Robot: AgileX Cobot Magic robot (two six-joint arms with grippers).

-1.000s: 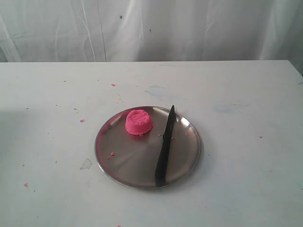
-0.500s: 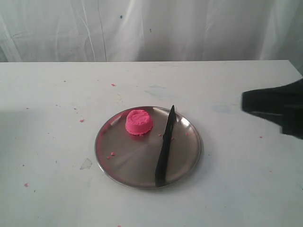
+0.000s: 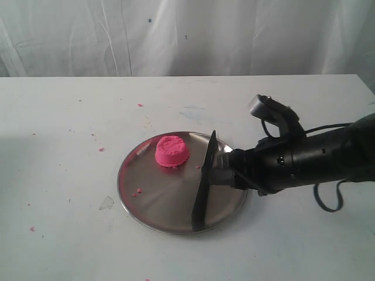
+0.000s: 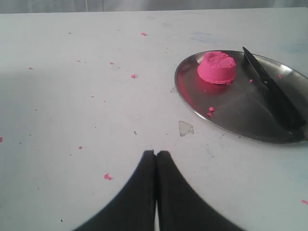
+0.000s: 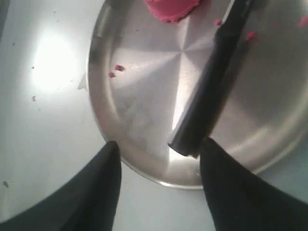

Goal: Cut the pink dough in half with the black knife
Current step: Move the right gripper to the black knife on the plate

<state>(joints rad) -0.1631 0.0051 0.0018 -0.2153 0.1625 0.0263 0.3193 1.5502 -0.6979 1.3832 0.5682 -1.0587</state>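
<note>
Two grippers are shown: the left gripper (image 4: 155, 157) is pressed fully closed over the white table (image 4: 72, 120) with nothing held, while the right gripper (image 5: 160, 144) is about half open, the handle end of the black knife (image 3: 203, 184) seen ungripped between its fingers. The knife is laid on the steel plate (image 3: 146, 202), near the whole pink dough (image 3: 171, 150) but apart from it.

Right arm arrives at the plate

A second ago there was no arm to be seen, and half a second back it only poked in at the right. Now the right arm (image 3: 316, 158) reaches over the steel plate (image 3: 146, 205), with the right gripper (image 5: 160, 144) spread either side of the black knife (image 3: 203, 184) handle's end.
</note>
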